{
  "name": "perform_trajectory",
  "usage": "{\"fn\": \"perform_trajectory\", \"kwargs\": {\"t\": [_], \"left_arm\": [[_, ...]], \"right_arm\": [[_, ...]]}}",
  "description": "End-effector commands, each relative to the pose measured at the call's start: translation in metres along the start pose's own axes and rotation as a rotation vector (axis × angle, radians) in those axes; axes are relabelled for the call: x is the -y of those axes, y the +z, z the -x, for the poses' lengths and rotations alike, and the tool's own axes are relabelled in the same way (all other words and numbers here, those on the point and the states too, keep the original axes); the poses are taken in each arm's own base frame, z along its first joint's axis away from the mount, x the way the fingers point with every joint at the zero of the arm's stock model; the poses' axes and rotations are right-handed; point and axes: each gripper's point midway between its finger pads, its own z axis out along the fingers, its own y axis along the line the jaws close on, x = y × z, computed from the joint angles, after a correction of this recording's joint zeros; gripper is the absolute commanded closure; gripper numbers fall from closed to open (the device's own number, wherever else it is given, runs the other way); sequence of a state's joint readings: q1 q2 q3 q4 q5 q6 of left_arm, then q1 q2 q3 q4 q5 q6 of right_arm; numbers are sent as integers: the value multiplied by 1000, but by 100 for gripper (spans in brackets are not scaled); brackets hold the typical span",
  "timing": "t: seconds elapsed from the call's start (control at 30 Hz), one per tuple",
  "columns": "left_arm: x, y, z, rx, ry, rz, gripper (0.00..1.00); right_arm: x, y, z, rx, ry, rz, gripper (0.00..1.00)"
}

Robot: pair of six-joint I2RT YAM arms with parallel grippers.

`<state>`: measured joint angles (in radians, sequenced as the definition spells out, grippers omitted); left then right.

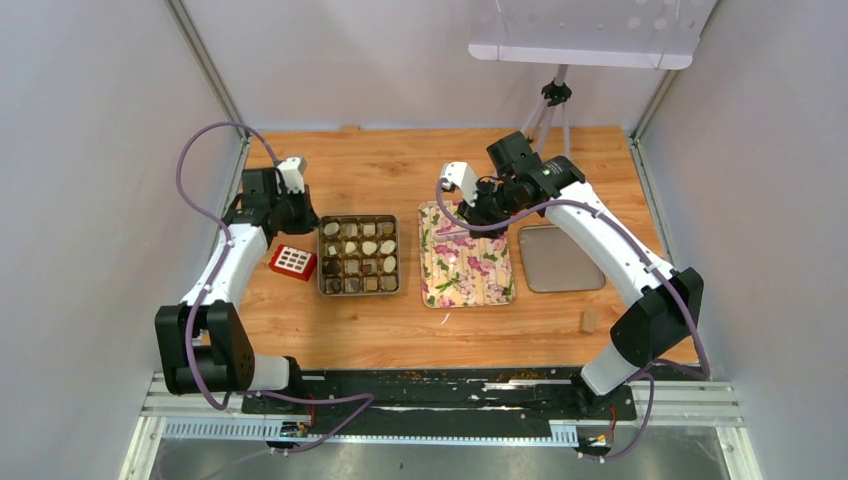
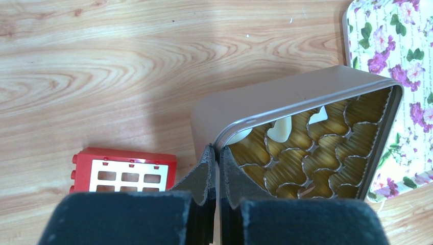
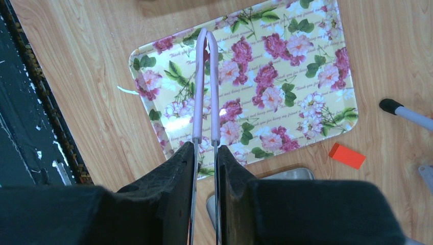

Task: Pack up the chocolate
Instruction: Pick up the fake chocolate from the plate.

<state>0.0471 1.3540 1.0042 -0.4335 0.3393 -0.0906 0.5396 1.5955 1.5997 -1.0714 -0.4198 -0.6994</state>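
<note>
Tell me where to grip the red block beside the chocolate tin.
Take the red block across its two long side faces, coming straight down: it lies flat, grid face up, with bare wood along both. Studs line one short end; the tin crowds the other.

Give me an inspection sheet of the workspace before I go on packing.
Surface: wooden table.
Job's things: chocolate sits in the tin; grey lid lies right of the floral tray.
Clutter: red grid block left of the tin; tan cylinder front right; orange block by the tray's corner.
End effectors: left end effector shut on the tin's rim; right end effector shut on tongs, tips empty over the tray.
Cables: purple cables loop along both arms.
Surroundings: white walls; tripod at the back.
</note>
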Motion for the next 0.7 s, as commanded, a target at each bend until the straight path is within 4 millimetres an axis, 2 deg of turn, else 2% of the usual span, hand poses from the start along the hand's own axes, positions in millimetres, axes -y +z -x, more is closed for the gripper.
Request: {"fn": "perform_trajectory", "kwargs": {"t": [0.0, 0.2, 0.5, 0.67], "left_arm": [[15, -8, 22, 100, -4, -54, 100], [20, -17, 25, 152, 10, -64, 100], [15, 2, -21, 59, -78, -62, 100], [7, 13, -42, 26, -80, -44, 100]], "right_arm": [[7, 1, 5, 19, -37, -16, 79], [10, 0, -15, -49, -70, -47, 80], [0, -5, -70, -207, -91, -36, 80], [2, -13, -85, -268, -103, -54, 80]]}}
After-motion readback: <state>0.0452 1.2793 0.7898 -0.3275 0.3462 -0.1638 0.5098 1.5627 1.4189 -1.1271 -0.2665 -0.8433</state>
